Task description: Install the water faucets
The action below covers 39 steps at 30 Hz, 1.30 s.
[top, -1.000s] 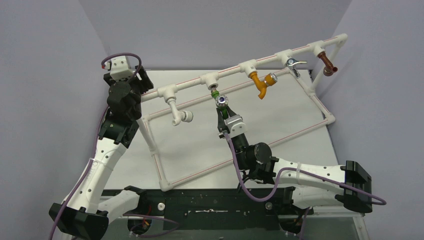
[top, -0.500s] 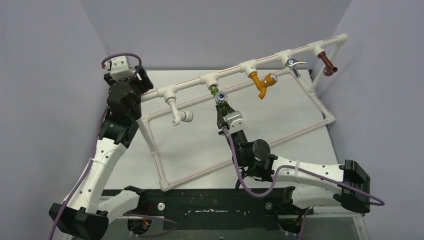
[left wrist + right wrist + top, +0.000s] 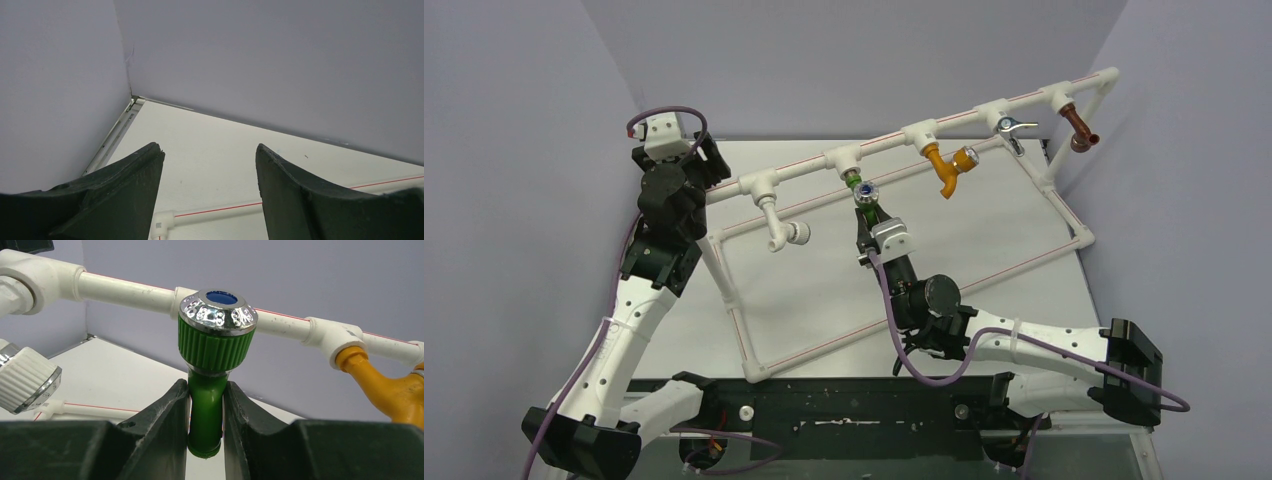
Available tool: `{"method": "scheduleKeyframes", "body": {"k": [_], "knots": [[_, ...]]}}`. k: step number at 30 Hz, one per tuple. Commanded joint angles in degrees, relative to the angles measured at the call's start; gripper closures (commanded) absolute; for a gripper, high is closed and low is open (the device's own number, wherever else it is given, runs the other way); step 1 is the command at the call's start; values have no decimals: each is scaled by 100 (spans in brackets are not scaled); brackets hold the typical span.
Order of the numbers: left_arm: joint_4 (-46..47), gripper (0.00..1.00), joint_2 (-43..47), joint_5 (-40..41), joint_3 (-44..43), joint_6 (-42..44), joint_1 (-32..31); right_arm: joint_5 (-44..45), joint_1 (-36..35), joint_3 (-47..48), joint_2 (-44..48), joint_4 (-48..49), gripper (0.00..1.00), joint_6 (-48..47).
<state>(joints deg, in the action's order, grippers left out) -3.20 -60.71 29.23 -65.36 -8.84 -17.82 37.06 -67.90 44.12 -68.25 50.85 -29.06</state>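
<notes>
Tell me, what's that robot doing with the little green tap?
The right arm pinches the green tap by its spout in its jaws and holds it up against a fitting on the white pipe frame. Whether it is screwed in cannot be seen. The left arm is by the frame's left corner, jaws open and empty. A white tap and an orange-yellow tap already hang from the pipe.

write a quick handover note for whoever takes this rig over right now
Right gripper: shut on the small green plastic tap below its knob, its inlet at a tee of the white pipe frame.
Left gripper: open, empty, by the frame's far left corner.
Done: white tap with silvery knob and orange-yellow tap hang from neighbouring tees.
Left: cannot tell whether the green tap is fully seated; check, then release.
</notes>
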Motion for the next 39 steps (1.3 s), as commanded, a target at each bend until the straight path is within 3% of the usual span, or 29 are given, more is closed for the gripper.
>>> {"method": "scheduleKeyframes", "body": {"k": [1,25,39], "knots": [[-1508,35,-143,-120,447,-48,-19,-111,55,203,31,300,100,143],[-1506,36,-144,-219,458,-39,-19,-114,130,482,-297,258,100,311],[-1494,36,-88,-271,479,-47,-19,503,147,659,-329,245,100,2210]]}}
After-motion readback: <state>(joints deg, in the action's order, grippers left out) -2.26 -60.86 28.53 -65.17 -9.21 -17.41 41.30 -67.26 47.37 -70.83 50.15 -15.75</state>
